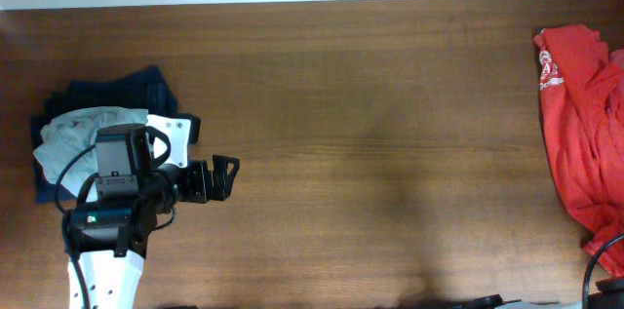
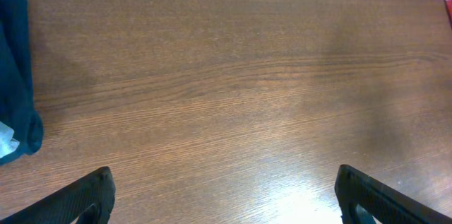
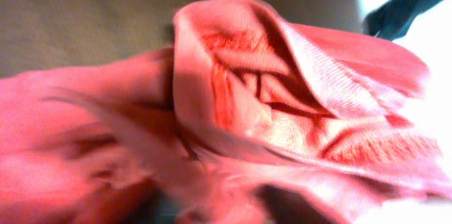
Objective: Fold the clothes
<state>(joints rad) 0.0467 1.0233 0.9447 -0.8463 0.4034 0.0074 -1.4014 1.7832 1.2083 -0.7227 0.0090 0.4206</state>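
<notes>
An orange-red T-shirt [image 1: 575, 124] with white print lies crumpled at the table's right edge. In the right wrist view the same T-shirt [image 3: 282, 75] fills the frame, blurred. It is bunched between the two dark fingers of my right gripper [image 3: 222, 205], which are drawn in on the cloth. In the overhead view that gripper is out of frame at the bottom right. A pale grey garment [image 1: 83, 134] lies on a navy garment [image 1: 146, 90] at the far left. Just right of them, my left gripper [image 1: 232, 177] hangs open over bare wood [image 2: 224, 181], holding nothing.
The wooden table [image 1: 390, 104] stretches bare between the two piles. The navy garment's edge [image 2: 14, 75] shows at the left of the left wrist view. A black cable [image 1: 595, 270] loops at the bottom right corner.
</notes>
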